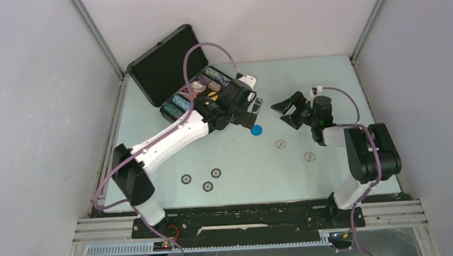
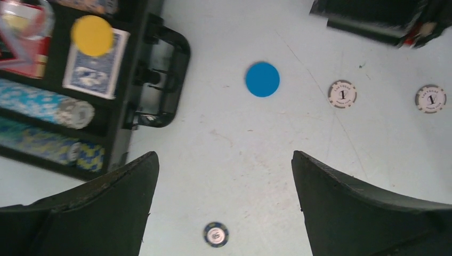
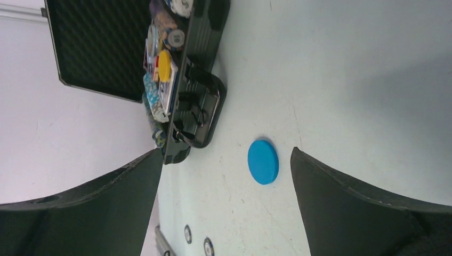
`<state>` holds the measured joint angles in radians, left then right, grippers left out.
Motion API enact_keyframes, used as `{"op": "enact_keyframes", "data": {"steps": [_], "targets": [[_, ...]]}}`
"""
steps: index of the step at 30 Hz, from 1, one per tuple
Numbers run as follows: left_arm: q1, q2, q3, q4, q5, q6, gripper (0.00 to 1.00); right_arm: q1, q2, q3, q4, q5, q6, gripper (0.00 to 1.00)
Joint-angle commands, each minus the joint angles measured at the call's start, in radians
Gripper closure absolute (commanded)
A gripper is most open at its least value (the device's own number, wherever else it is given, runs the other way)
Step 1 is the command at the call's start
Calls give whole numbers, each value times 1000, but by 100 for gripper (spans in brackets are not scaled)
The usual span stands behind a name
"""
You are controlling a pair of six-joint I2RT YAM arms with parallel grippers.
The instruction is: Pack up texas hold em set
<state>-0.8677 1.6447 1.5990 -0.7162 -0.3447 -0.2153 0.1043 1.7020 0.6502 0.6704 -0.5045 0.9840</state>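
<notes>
Left jaws: spread wide, empty. Dark chip on table between them, close in. Blue disc further ahead, two white chips ahead off right-hand jaw.
Right jaws: spread, empty, blue disc ahead between them.
Case open beyond left-hand jaw of left arm. Stowed: chip rows, card deck, yellow disc.
Judgement: partly packed. Outstanding: blue disc, five loose chips, lid closure.

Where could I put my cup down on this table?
Bare table lies at the far right beyond the right gripper, and in the near middle between three dark chips and two white chips. Crowded around the case, left gripper and blue disc.
</notes>
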Motion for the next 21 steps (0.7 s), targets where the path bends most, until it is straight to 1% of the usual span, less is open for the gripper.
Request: {"op": "enact_keyframes", "data": {"steps": [1, 3, 5, 6, 9, 13, 15, 18, 21], "targets": [[19, 139, 56, 59, 156, -100, 0, -49, -116, 61, -218, 50, -264, 0], [31, 234, 112, 67, 190, -125, 0, -78, -149, 72, -271, 64, -333, 0], [49, 326, 177, 65, 214, -157, 1, -109, -167, 73, -306, 78, -359, 0], [54, 367, 213, 58, 205, -168, 2, -128, -172, 72, -317, 87, -359, 0], [59, 494, 345, -8, 114, -179, 2, -140, -172, 67, -305, 79, -358, 0], [60, 638, 524, -116, 100, -166, 2, -149, -169, 66, -272, 50, -345, 0], [62, 670, 553, -133, 121, -167, 1, -163, -178, 66, -272, 44, -341, 0], [66, 708, 574, -128, 205, -173, 0, -185, -191, 64, -282, 47, -340, 0], [72, 742, 593, -136, 234, -201, 0, -201, -195, 55, -278, 46, -332, 0]]}}
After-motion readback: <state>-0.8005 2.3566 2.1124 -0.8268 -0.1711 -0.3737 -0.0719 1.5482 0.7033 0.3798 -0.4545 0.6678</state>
